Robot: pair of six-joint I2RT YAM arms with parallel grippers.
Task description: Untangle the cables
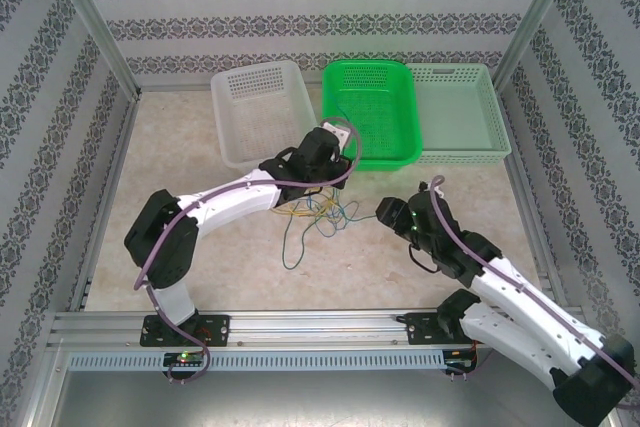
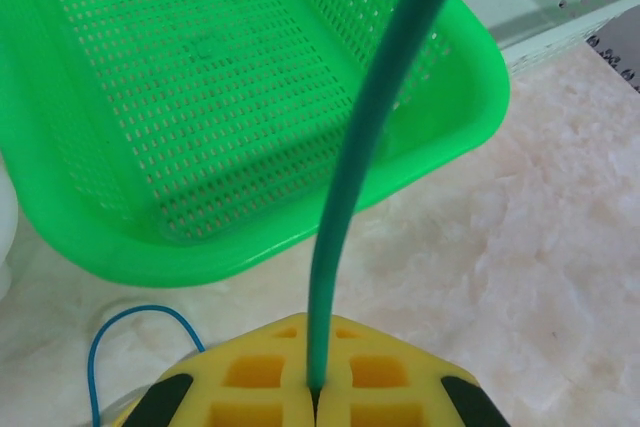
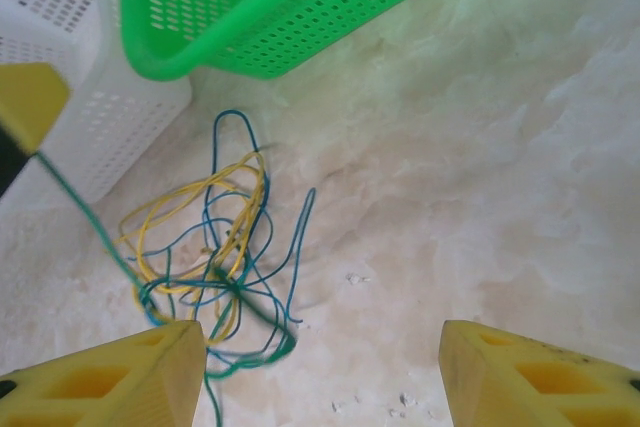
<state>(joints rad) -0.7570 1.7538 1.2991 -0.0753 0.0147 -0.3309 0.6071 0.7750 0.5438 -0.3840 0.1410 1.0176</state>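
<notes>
From above, we see a loose tangle of thin yellow, green and blue cables (image 1: 318, 211) lying on the marbled beige tabletop (image 1: 190, 167). It sits between the two white arms, just in front of a bright green perforated plastic basket (image 1: 392, 159). A white perforated plastic basket (image 1: 235, 152) stands close on the green one's left and a pale mint perforated basket (image 1: 460, 152) on its right, all three along the far wall. The left gripper (image 1: 338, 139) hovers at the green basket's near left corner. In its wrist view, its yellow fingers (image 2: 250, 377) are pressed together on a single green cable (image 2: 350, 177), which runs up out of the seam between them. A blue cable loop (image 2: 140, 308) lies on the table beside the basket's rim. The right gripper (image 1: 384, 210) hovers to the right of the tangle. In its wrist view, its yellow fingers (image 3: 110, 377) stand wide apart with nothing between them, the tangle just ahead on the left. Bare tabletop spreads to the right of the cables and toward the aluminium rail (image 1: 320, 322) at the near edge.
</notes>
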